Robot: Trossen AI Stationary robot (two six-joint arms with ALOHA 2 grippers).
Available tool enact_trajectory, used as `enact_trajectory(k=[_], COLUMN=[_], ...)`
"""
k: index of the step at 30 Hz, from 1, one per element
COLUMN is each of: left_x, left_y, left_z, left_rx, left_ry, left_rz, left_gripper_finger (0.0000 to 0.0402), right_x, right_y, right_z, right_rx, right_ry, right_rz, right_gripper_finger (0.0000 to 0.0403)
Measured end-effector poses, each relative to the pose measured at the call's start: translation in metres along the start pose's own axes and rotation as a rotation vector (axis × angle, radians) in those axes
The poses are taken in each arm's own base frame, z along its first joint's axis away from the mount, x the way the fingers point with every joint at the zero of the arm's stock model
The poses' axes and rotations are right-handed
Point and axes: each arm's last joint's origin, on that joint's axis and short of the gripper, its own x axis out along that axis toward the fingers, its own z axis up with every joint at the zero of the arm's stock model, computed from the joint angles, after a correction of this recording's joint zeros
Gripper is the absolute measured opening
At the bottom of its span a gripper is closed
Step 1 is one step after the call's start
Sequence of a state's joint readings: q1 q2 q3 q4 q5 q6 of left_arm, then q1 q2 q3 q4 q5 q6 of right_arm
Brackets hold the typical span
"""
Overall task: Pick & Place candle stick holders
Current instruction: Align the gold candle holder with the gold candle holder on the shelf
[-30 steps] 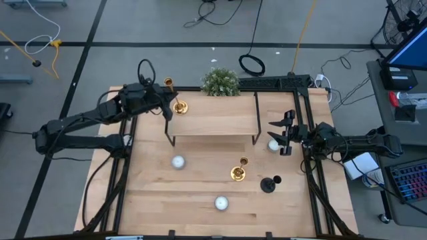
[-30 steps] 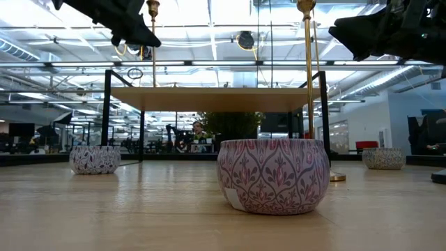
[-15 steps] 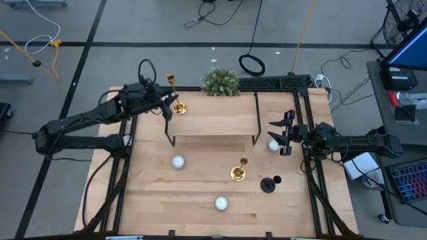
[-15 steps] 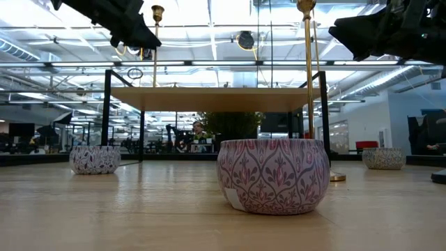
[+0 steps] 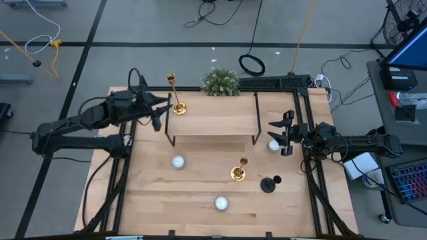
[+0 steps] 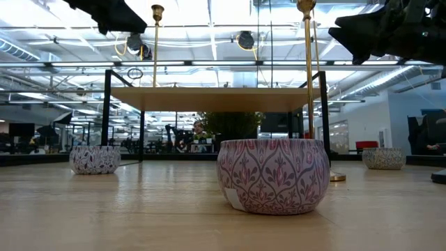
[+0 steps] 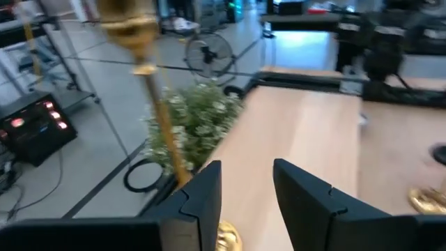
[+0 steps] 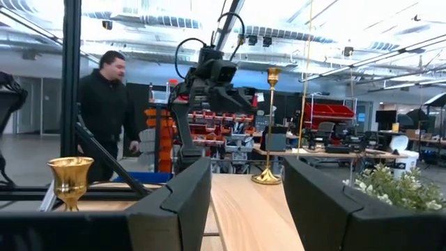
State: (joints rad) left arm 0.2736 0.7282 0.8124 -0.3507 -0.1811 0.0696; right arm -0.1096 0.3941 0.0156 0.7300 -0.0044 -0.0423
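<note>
One gold candlestick [image 5: 175,97] stands upright by its round base on the far left corner of the raised wooden shelf [image 5: 213,123]; it also shows in the left wrist view [image 7: 159,111] and the low view [image 6: 155,42]. My left gripper [image 5: 160,111] is open and empty just left of it, its fingers [image 7: 202,195] apart from the stem. A second gold candlestick [image 5: 238,171] and a short black one [image 5: 268,185] stand on the table at the near right. My right gripper [image 5: 280,137] waits open at the shelf's right end, above the table.
A bushy green plant [image 5: 220,81] stands behind the shelf. Three patterned round tins sit on the table [image 5: 177,161] [image 5: 221,203] [image 5: 273,145], the last beside my right gripper. A person [image 8: 104,111] stands in the room beyond the table. Black frame rails run along the table's sides.
My left gripper has drawn back toward the table's left edge, away from the gold candlestick on the shelf. The candlestick stays upright on its base at the shelf's far left corner. My right arm has kept still.
</note>
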Motion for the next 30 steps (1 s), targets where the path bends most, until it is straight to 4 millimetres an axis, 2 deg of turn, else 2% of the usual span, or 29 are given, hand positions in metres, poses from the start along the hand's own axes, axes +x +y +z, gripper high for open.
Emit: enact_trajectory(k=[3, 7, 10, 13, 16, 25, 30], left_x=[-0.003, -0.005, -0.007, -0.008, -0.010, -0.013, -0.012], left_y=[-0.008, -0.020, -0.029, -0.036, -0.042, -0.047, -0.047], left_z=[-0.001, 0.000, -0.002, -0.005, -0.005, -0.005, -0.005], left_rx=[0.023, 0.041, 0.055, 0.069, 0.075, 0.086, 0.087], left_ry=[0.003, -0.006, 0.002, 0.007, 0.005, 0.002, 0.001], left_rz=[-0.068, -0.200, -0.293, -0.358, -0.393, -0.400, -0.391], left_gripper_finger=[0.0136, 0.0136, 0.0136, 0.0136, 0.0136, 0.0136, 0.0136], right_x=[0.002, 0.006, 0.016, 0.023, 0.029, 0.059, 0.071], right_y=[0.001, 0.005, 0.009, 0.014, 0.021, 0.042, 0.055], right_z=[-0.002, -0.009, -0.006, -0.013, -0.021, -0.021, -0.027], right_rx=[0.018, 0.039, 0.048, 0.058, 0.079, 0.101, 0.108], right_ry=[0.022, 0.083, 0.115, 0.177, 0.251, 0.323, 0.381], right_rz=[0.028, 0.156, 0.211, 0.246, 0.284, 0.382, 0.435], right_gripper_finger=[0.0171, 0.0171, 0.0171, 0.0171, 0.0171, 0.0171, 0.0171])
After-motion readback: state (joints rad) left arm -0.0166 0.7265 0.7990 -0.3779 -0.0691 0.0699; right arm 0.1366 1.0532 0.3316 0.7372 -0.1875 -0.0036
